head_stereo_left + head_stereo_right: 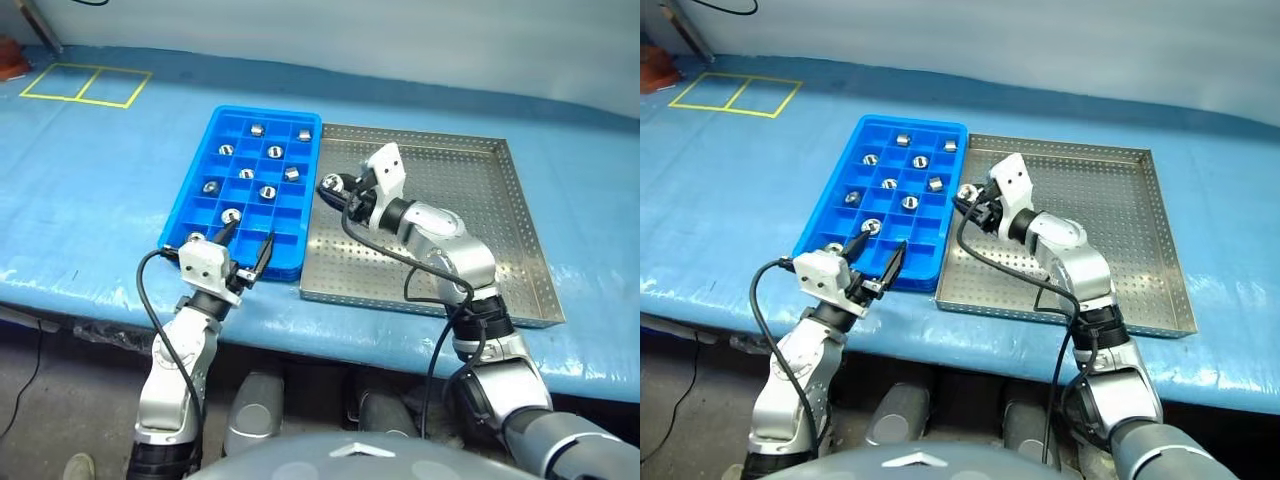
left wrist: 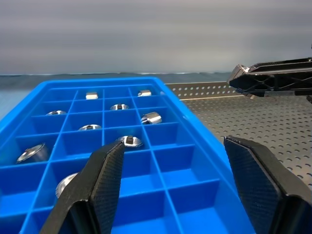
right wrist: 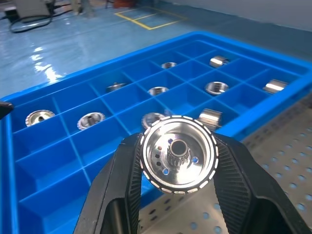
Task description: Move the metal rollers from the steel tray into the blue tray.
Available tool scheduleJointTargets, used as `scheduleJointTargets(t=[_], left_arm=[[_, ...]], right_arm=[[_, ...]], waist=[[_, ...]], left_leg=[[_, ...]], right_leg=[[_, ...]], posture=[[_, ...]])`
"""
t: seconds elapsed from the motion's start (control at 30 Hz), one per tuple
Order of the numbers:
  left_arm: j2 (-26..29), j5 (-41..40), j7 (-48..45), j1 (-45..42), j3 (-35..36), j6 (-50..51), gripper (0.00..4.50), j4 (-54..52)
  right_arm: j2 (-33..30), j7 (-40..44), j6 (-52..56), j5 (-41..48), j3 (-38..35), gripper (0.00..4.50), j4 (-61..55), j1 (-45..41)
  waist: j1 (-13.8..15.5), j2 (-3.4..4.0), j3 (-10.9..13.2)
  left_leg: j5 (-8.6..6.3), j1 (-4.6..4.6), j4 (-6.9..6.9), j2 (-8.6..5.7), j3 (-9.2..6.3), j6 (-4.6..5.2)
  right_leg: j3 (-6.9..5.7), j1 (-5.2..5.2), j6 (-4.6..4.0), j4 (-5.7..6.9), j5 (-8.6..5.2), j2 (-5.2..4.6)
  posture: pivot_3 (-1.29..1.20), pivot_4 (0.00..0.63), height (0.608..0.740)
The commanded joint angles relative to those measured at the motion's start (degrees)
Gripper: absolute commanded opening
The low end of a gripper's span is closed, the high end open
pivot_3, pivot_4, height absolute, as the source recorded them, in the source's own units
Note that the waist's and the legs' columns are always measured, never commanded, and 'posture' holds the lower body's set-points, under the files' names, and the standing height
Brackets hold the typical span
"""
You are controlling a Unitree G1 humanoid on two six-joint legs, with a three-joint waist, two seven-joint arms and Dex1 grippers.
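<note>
ten metal rollers (image 1: 246,173) sit in separate compartments of the blue tray (image 1: 200,197), just beside the steel tray (image 1: 500,260). left gripper (image 1: 245,250) hovers unclenched at the blue tray's near edge. right wrist view: right gripper (image 3: 178,168) clamps a roller (image 3: 178,154) at the trays' shared border.

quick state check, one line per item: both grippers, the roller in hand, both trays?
Right gripper: shut on a roller, at the edge between the two trays.
Held roller: clamped between the fingers, hollow end facing the wrist camera.
Left gripper: open, nothing held, at the blue tray's near end.
Blue tray: rollers lie singly in several compartments, the other compartments bare.
Steel tray: flat on the table, no loose rollers visible.
</note>
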Motion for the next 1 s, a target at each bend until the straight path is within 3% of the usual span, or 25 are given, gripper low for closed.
scheduleJointTargets(t=[0.03,0.37,0.63,0.87,1.0], left_arm=[[-0.12,0.37,0.80,0.16,-0.35,-0.79,3.61,-3.00],[-0.34,1.55,3.59,1.88,0.18,-0.77,3.61,-4.01],[-0.36,1.81,4.53,3.33,0.12,-0.94,3.61,-5.01],[-0.21,1.77,4.54,2.48,-0.06,-0.79,3.61,-4.66],[-0.16,1.75,4.28,1.94,-0.34,-0.75,3.61,-4.21]], right_arm=[[0.02,2.30,-2.52,-0.39,0.88,1.72,-0.33,-2.27],[1.42,6.25,-2.95,-2.05,5.34,1.72,1.08,-3.15],[-0.19,6.18,-2.13,-7.14,8.98,1.72,4.32,-3.69],[-1.28,4.92,-0.68,-8.40,7.20,1.72,5.50,-4.03],[-2.17,4.91,-0.12,-8.49,6.51,1.72,5.24,-3.67]], waist=[[1.01,0.00,0.00],[6.10,0.00,0.00],[12.34,-0.01,-0.01],[17.93,-0.02,-0.02],[19.16,-0.02,-0.02]], left_leg=[[0.00,0.00,0.00,0.00,0.00,0.00],[-0.02,-0.06,-0.04,0.01,0.01,-0.03],[-0.06,-0.27,-0.02,0.02,0.06,-0.20],[-0.06,-0.89,0.01,0.04,0.10,-0.41],[-0.11,-0.90,0.04,0.05,0.10,-0.49]], right_leg=[[-0.01,0.00,0.00,0.00,0.00,0.01],[-0.03,-0.10,-0.04,-0.01,-0.03,0.02],[-0.06,-0.37,-0.04,-0.01,-0.04,0.01],[-0.13,-1.02,0.00,0.01,-0.02,0.01],[-0.19,-1.03,-0.02,-0.01,-0.03,0.00]], posture=[[0.51,0.150,0.740],[0.56,0.150,0.740],[0.58,0.150,0.740],[0.56,0.150,0.740],[0.55,0.150,0.740]])
